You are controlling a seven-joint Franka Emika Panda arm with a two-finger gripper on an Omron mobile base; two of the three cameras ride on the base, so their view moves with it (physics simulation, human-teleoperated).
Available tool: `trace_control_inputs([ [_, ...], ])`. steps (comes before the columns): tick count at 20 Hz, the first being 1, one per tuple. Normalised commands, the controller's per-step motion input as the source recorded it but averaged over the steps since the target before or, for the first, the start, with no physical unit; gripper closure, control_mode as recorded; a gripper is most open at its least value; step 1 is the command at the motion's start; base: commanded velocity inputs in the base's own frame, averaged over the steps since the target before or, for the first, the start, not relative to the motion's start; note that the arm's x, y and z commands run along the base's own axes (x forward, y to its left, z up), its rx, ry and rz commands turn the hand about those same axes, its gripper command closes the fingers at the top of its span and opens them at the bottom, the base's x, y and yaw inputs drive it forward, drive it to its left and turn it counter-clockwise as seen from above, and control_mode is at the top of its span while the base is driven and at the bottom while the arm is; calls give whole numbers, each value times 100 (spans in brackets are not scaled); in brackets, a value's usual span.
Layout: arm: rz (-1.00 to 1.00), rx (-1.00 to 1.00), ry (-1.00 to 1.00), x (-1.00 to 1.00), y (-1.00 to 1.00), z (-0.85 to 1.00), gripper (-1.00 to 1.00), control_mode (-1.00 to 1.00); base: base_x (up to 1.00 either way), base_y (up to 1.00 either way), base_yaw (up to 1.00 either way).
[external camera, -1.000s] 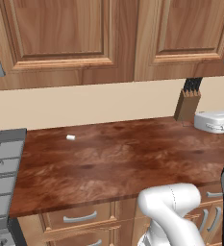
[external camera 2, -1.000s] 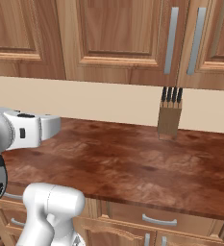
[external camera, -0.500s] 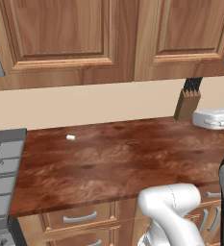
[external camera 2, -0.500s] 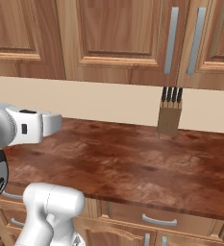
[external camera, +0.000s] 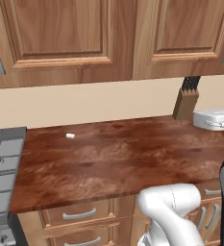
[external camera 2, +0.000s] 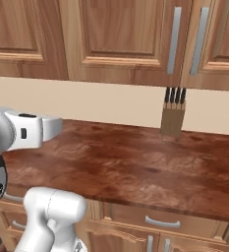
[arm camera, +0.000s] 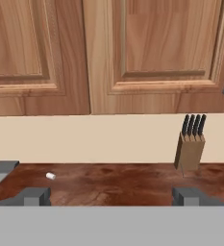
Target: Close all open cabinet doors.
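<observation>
Brown wall cabinet doors with framed panels span the top of every view. Grey bar handles stand upright on two neighbouring doors above the knife block. Every door in view lies flat against the cabinet front. My gripper is open wide with nothing between its fingertips. It hovers over the counter and faces the wall below the doors. In the right base view, the white hand juts in from the left, well short of the doors.
A wooden knife block stands against the wall on the dark wood counter. A small white bit lies to the left on the counter. A grey stove adjoins the counter's left end. Drawers sit below.
The hand has stayed in about the same place in the right base view. The gripper stays open. The doors have not moved.
</observation>
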Motion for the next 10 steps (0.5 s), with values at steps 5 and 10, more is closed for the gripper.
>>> trace_control_inputs([
  [5,0,0,0,0,0,0,-100,100,-62,-40,0],
  [10,0,0,0,0,0,0,-100,100,-55,-33,0],
])
